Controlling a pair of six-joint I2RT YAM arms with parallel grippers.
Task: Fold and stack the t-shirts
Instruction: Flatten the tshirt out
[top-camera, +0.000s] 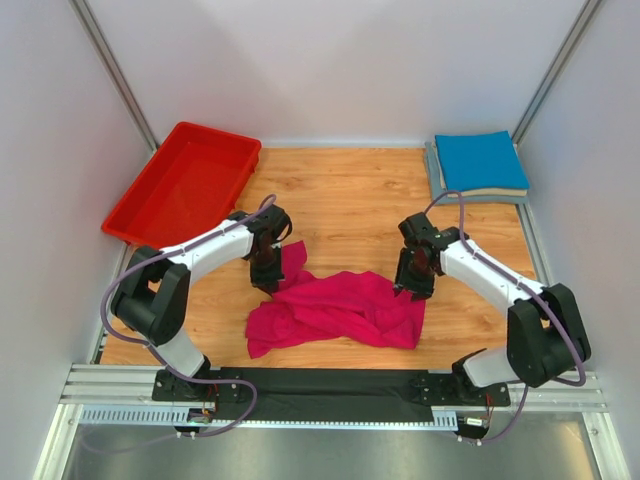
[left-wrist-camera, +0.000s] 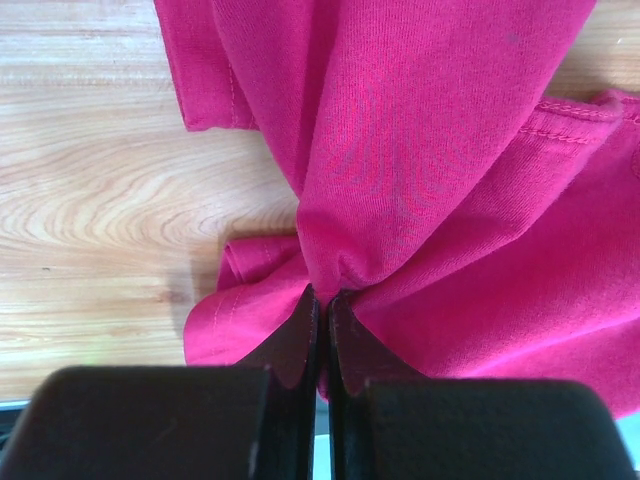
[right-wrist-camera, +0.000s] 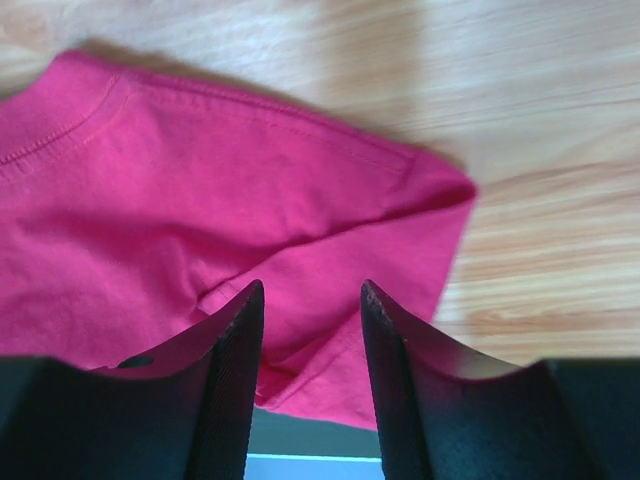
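From above, a large plain magenta-pink cotton t-shirt (top-camera: 335, 310) lies crumpled on the wooden tabletop (top-camera: 350, 190), at the middle of its near edge. The left gripper (top-camera: 267, 275) stands at the shirt's far left tip, where a peak of cloth rises to it. The right gripper (top-camera: 413, 285) hangs over the shirt's right edge. Their jaws are too small to judge in this view. A bright blue folded t-shirt (top-camera: 480, 160) sits in the far right corner on a grey folded t-shirt (top-camera: 437, 175), of which only thin edges show. A red plastic bin (top-camera: 180, 185) fills the far left corner.

In the left wrist view, the left gripper (left-wrist-camera: 322, 300) has its fingers pressed together on a gathered pinch of the magenta-pink t-shirt (left-wrist-camera: 430, 150). The cloth fans upward, and the frame's edges cut it off. The wooden tabletop (left-wrist-camera: 100, 200) shows at left.

In the right wrist view, the right gripper (right-wrist-camera: 312, 290) has its fingers apart, clamping nothing. A hemmed corner of the magenta-pink t-shirt (right-wrist-camera: 200, 200) lies below them. Whether the tips touch the cloth cannot be told.
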